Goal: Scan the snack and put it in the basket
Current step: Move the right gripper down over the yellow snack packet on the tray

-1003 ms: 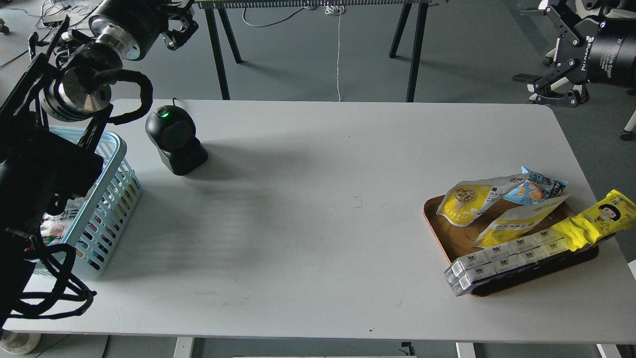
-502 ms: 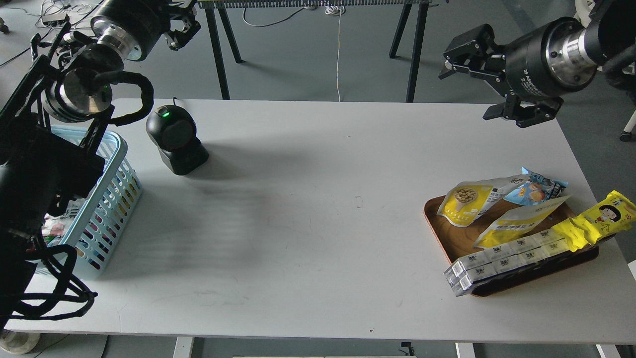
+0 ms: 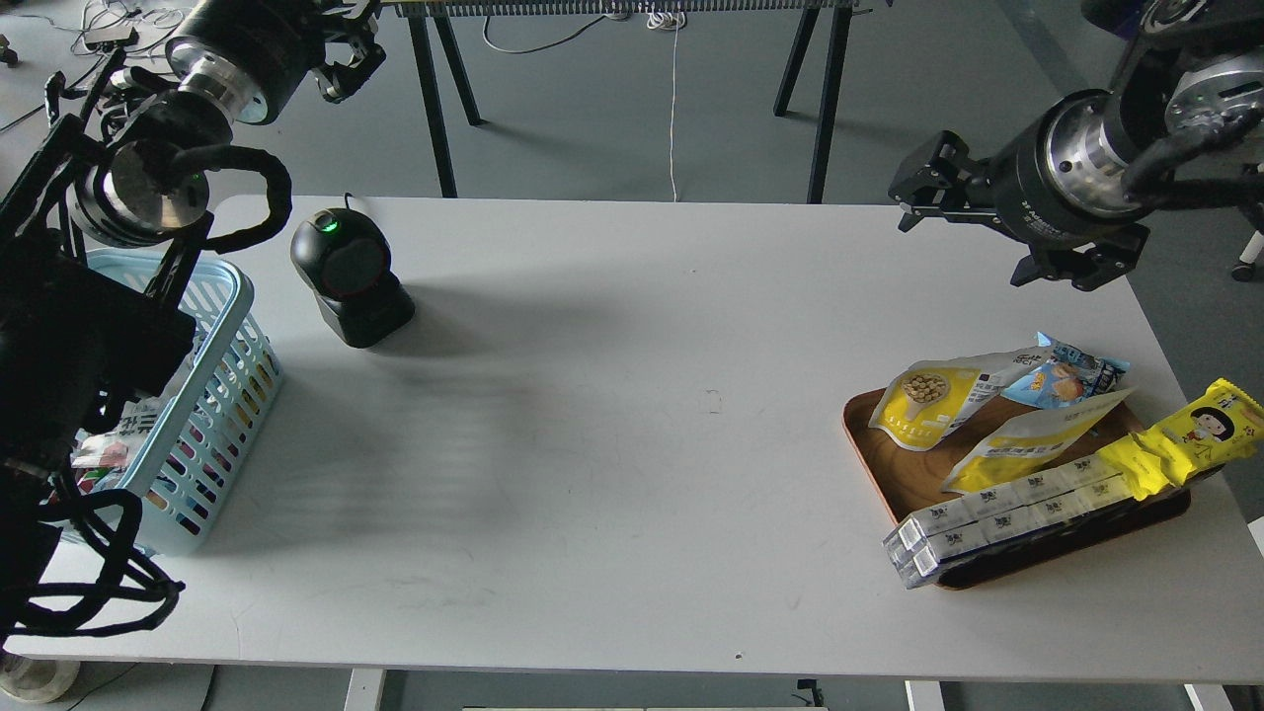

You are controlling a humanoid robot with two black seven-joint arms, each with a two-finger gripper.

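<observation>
The snack [image 3: 933, 400], a yellow and white pouch with a round picture of beige balls, lies at the back left of the brown wooden tray [image 3: 874, 449] on the table's right side. The light blue basket [image 3: 212, 395] stands at the table's left edge, partly hidden by my left arm. My right gripper [image 3: 966, 237] hangs open and empty above the table's back right corner, well behind the snack. My left gripper [image 3: 344, 61] is raised behind the table at the top left; it looks small and dark, and its fingers cannot be told apart.
A black scanner [image 3: 348, 272] with a green light stands at the back left, beside the basket. The tray also holds a second yellow pouch [image 3: 1032, 444], a small blue packet [image 3: 1062, 375], a long yellow wrapper [image 3: 1180, 434] and a row of white packs [image 3: 997, 518]. The basket holds some packets [image 3: 118, 439].
My right arm has swung in from the right edge and now sits a little lower, over the table's back right corner. My left arm has shifted slightly left. The snacks have not moved.
</observation>
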